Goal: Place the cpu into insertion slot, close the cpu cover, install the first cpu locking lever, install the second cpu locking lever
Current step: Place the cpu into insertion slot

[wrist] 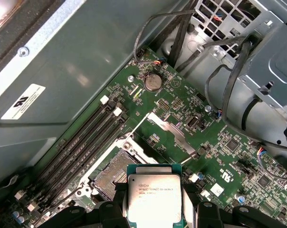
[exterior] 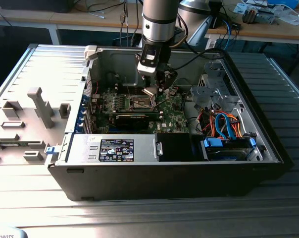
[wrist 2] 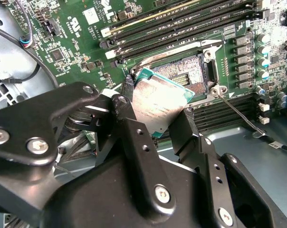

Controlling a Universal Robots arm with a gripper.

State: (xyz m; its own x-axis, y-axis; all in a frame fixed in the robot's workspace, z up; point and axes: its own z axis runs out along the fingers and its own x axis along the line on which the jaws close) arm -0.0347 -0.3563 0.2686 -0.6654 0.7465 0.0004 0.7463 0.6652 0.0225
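The claw (wrist 2: 157, 113) is pinching the cpu (wrist: 154, 194) by its edges just above the insertion slot (wrist 2: 193, 71). Placing is underway; seating likely needs squarer alignment.

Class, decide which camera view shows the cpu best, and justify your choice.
The first wrist view: the cpu faces the camera, its metal face almost whole, held between the jaws. The second wrist view shows it at a slant, partly covered by the jaws. The exterior view shows it as a small silver patch.

The cpu (wrist 2: 157, 104) — silver-faced, green-edged — hangs tilted just above the open insertion slot (wrist 2: 187, 76).
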